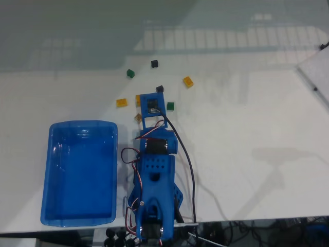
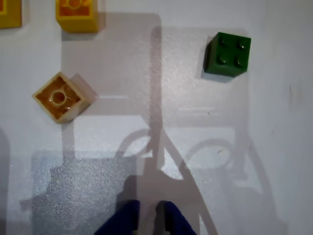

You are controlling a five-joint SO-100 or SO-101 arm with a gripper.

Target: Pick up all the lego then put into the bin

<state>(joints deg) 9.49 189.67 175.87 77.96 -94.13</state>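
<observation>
The lego bricks lie scattered on the white table beyond the arm's head (image 1: 153,105): a dark green brick (image 1: 130,73), a black brick (image 1: 154,64), a yellow brick (image 1: 188,81), an orange brick (image 1: 121,102) and a green brick (image 1: 170,106). The wrist view looks straight down on a green brick (image 2: 227,54), an upturned tan brick (image 2: 61,97) and a yellow brick (image 2: 77,14). My gripper (image 2: 149,220) shows at the bottom edge with its blue tips close together, holding nothing. The translucent blue bin (image 1: 51,175) sits left of the arm.
Red and black cables (image 1: 187,164) trail along the arm to the table's front edge. A white board (image 1: 316,77) lies at the right edge. Another dark brick (image 1: 159,89) sits just past the arm's head.
</observation>
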